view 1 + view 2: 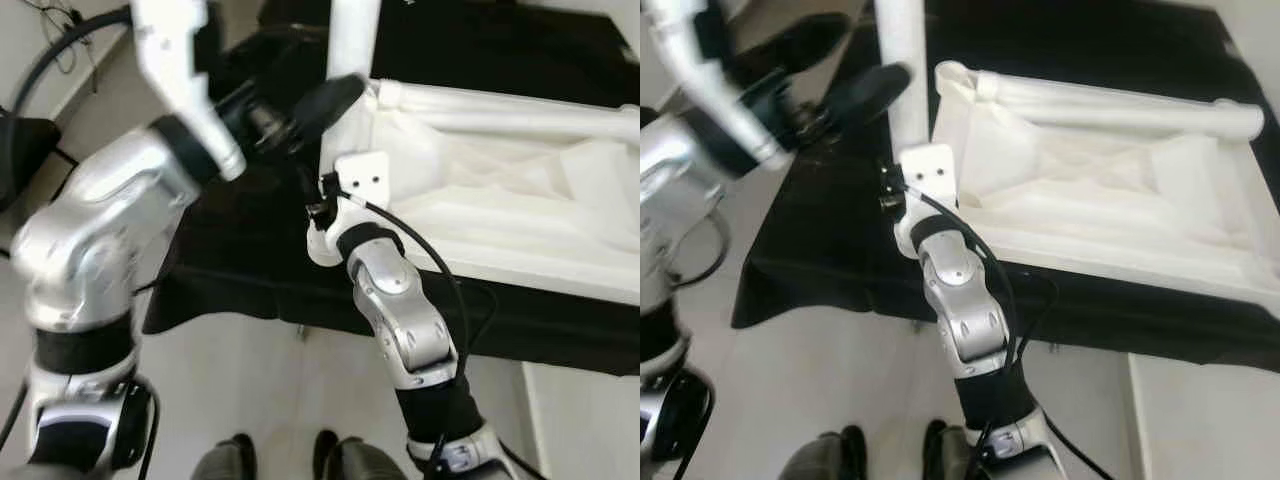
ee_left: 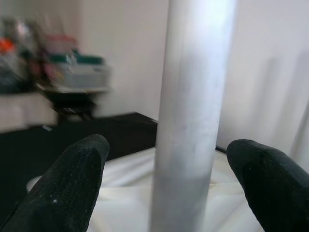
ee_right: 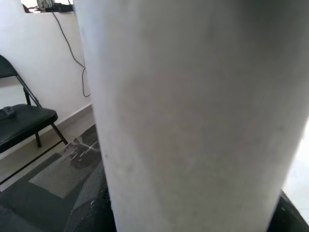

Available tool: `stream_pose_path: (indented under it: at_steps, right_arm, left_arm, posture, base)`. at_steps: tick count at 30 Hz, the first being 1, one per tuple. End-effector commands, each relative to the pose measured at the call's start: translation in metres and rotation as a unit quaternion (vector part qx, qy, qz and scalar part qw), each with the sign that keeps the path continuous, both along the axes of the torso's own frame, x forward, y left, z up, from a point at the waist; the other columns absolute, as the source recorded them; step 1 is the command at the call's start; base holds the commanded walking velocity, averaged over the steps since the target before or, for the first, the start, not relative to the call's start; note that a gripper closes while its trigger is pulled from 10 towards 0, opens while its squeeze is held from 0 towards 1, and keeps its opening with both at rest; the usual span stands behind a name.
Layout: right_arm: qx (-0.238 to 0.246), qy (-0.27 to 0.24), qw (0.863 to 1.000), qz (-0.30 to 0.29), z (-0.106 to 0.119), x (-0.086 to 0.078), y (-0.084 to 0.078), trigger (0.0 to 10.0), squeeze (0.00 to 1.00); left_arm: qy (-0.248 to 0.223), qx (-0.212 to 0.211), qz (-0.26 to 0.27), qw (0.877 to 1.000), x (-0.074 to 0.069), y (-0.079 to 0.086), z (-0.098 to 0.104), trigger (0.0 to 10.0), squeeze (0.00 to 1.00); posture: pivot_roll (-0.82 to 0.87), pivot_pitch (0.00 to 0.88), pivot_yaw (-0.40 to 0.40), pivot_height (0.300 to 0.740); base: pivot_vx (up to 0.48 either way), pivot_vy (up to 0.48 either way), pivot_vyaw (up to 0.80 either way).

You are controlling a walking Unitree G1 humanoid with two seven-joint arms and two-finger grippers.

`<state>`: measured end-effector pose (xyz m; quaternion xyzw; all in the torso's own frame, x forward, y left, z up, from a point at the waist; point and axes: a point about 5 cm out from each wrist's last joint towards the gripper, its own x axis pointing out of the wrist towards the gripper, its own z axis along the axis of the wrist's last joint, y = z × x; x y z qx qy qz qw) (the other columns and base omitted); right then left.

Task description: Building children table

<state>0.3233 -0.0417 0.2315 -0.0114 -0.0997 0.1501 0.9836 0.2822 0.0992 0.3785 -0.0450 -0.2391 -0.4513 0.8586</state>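
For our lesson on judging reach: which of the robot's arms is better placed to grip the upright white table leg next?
Probably the left. Its gripper has open fingers on both sides of the table leg. The right gripper crowds the leg's base.

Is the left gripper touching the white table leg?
Apart. The left wrist view shows the left gripper open, with gaps between both fingers and the white table leg.

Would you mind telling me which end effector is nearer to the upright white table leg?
The right. The right end effector sits right against the table leg, near its base. The left end effector straddles the leg, fingers apart, not touching.
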Motion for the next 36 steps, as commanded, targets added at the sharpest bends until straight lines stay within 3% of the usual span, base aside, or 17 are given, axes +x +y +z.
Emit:
stream_pose_path:
  at_steps: [1, 5, 10, 12, 16, 20, 28, 29, 30, 31, 32, 36]
  right_arm:
    - [0.037, 0.122, 0.992, 0.021, -0.047, -0.009, 0.024, 10.0, 0.00]
    - [0.038, 0.120, 0.992, 0.024, -0.046, -0.009, 0.026, 10.0, 0.00]
    - [0.039, 0.118, 0.992, 0.027, -0.046, -0.010, 0.027, 10.0, 0.00]
    - [0.038, 0.116, 0.992, 0.027, -0.046, -0.010, 0.027, 10.0, 0.00]
    - [0.038, 0.116, 0.992, 0.026, -0.046, -0.010, 0.027, 10.0, 0.00]
    - [0.037, 0.114, 0.993, 0.025, -0.046, -0.008, 0.027, 10.0, 0.00]
    - [0.035, 0.110, 0.993, 0.025, -0.045, -0.006, 0.027, 10.0, 0.00]
    - [0.036, 0.106, 0.993, 0.033, -0.043, -0.006, 0.028, 10.0, 0.10]
    - [0.036, 0.106, 0.993, 0.033, -0.043, -0.006, 0.028, 10.0, 0.10]
    - [0.036, 0.103, 0.993, 0.040, -0.042, -0.005, 0.028, 10.0, 0.67]
    - [0.041, 0.097, 0.993, 0.055, -0.039, -0.004, 0.028, 10.0, 1.00]
    - [0.041, 0.064, 0.993, 0.091, -0.023, 0.006, 0.024, 10.0, 1.00]
  left_arm:
    - [0.037, 0.012, -0.050, 0.998, 0.004, -0.011, 0.000, 10.0, 0.00]
    - [0.049, 0.034, -0.068, 0.996, 0.009, -0.018, 0.001, 10.0, 0.00]
    - [0.097, 0.066, -0.094, 0.989, 0.021, -0.023, -0.004, 10.0, 0.00]
    - [0.110, 0.096, -0.102, 0.984, 0.024, -0.025, -0.008, 0.0, 0.00]
    - [0.108, 0.112, -0.102, 0.983, 0.024, -0.025, -0.010, 0.0, 0.00]
    - [0.097, 0.155, -0.104, 0.978, 0.018, -0.025, -0.012, 0.0, 0.00]
    - [0.092, 0.184, -0.105, 0.973, 0.016, -0.025, -0.016, 0.0, 0.00]
    - [0.092, 0.188, -0.106, 0.972, 0.016, -0.024, -0.017, 0.0, 0.00]
    - [0.092, 0.188, -0.106, 0.972, 0.016, -0.024, -0.017, 0.0, 0.00]
    - [0.091, 0.190, -0.106, 0.972, 0.015, -0.023, -0.018, 0.0, 0.00]
    - [0.091, 0.192, -0.105, 0.972, 0.015, -0.022, -0.019, 0.0, 0.00]
    - [0.088, 0.196, -0.103, 0.971, 0.014, -0.021, -0.022, 0.0, 0.00]
  posture:
    - [-0.16, 0.255, -0.054, 0.740]
    - [-0.16, 0.254, -0.050, 0.740]
    - [-0.16, 0.249, -0.048, 0.740]
    - [-0.16, 0.248, -0.045, 0.740]
    - [-0.16, 0.247, -0.045, 0.740]
    - [-0.15, 0.237, -0.047, 0.740]
    - [-0.16, 0.237, -0.044, 0.740]
    - [-0.16, 0.235, -0.042, 0.740]
    - [-0.16, 0.235, -0.042, 0.740]
    - [-0.16, 0.235, -0.041, 0.740]
    - [-0.16, 0.234, -0.043, 0.740]
    - [-0.16, 0.231, -0.041, 0.740]
  base:
    - [0.000, 0.000, 0.00]
    - [0.000, 0.000, 0.00]
    - [0.000, 0.000, 0.00]
    - [0.000, 0.000, 0.00]
    - [0.000, 0.000, 0.00]
    - [0.000, 0.000, 0.00]
    - [0.000, 0.000, 0.00]
    - [0.000, 0.000, 0.00]
    - [0.000, 0.000, 0.00]
    - [0.000, 0.000, 0.00]
    - [0.000, 0.000, 0.00]
    - [0.000, 0.000, 0.00]
